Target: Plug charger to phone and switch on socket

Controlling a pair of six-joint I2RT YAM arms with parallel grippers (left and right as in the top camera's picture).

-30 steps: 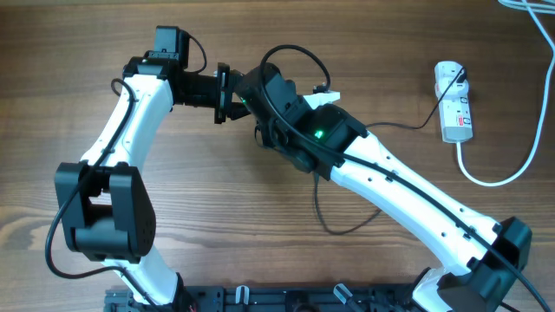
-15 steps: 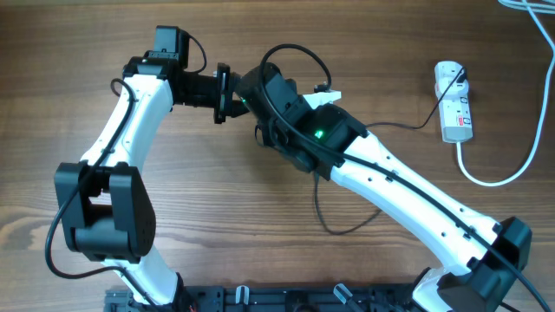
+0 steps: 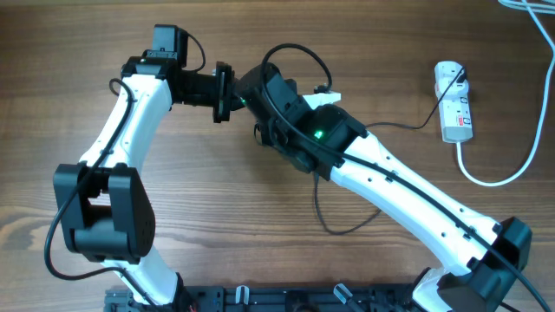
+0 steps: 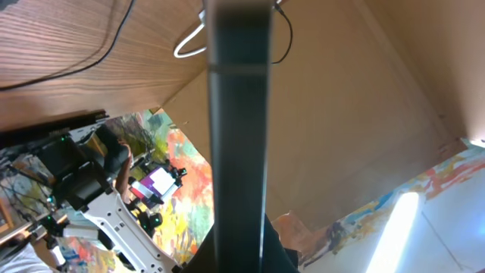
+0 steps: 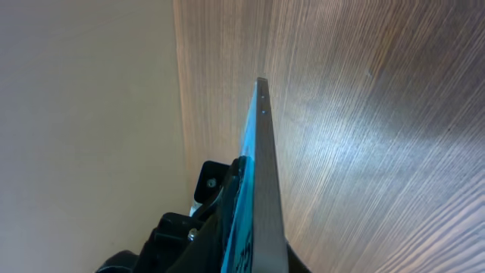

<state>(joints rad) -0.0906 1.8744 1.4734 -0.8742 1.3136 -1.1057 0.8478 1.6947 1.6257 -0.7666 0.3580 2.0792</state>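
Two arms meet over the left half of your bench (image 3: 217, 199), a brown top with long streaked wood grain. Your left arm (image 3: 130, 113), white shells on black joints, reaches up and bends right. The left jaws are closed on the phone (image 5: 264, 167), which their wrist camera sees only as a dark, flat slab running edge-on from top to bottom. Behind it that camera looks up at plain tan wall panels, a mural in orange, green and blue, and a bright light strip at the lower right.

From above you cannot see the phone, because the two wrists cover it. The right wrist view shows it off the bench, a thin grey edge with a sliver of cyan screen on its left face. It sits between the right jaws, but you cannot tell whether they press on it.

Further right, the charger (image 3: 403, 126) runs as a thin black line from the socket (image 3: 454, 102) under your right arm (image 3: 408, 191) and loops out below it. Its plug tip is hidden. The socket is a white oblong block lying flat near the right edge. Its thick white lead (image 3: 512, 173) curves down and back up, cut off at the top corner.
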